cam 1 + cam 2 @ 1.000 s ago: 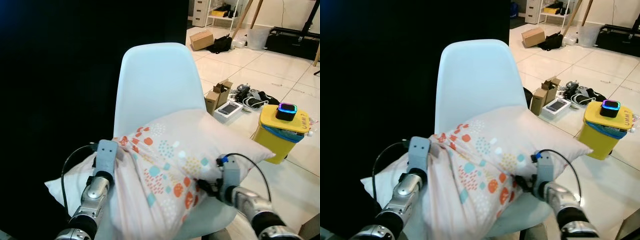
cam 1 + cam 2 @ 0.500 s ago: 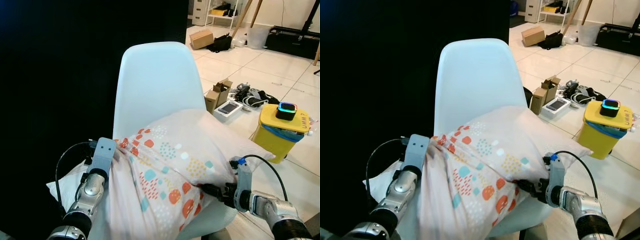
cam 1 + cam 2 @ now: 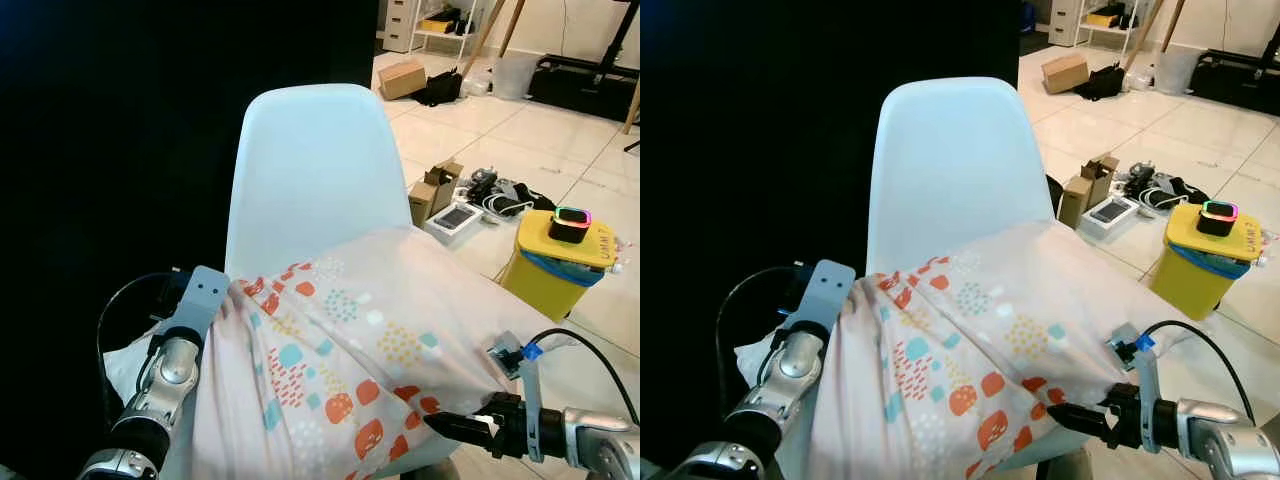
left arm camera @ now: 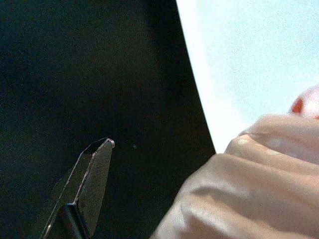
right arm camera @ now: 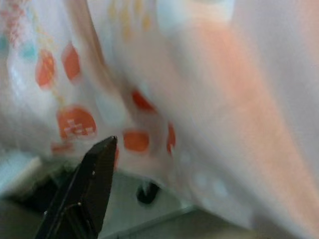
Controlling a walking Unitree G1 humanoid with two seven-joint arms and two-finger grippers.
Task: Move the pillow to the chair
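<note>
On the seat of the chair: one pillow point(image 3: 350, 350), pale pink, printed with orange and teal dot patches.

Pillow lies across the seat of the pale blue chair point(image 3: 310, 165), far edge against the backrest. Left gripper point(image 3: 215, 300) is pressed into the pillow's left side; finger spread cannot be told. Right gripper point(image 3: 445, 424) sits at the near right edge, black fingers apart, tips at the fabric; hold cannot be told. Right, on the tiled floor point(image 3: 470, 125): yellow bin point(image 3: 560, 262), small cardboard boxes point(image 3: 437, 190).
</note>
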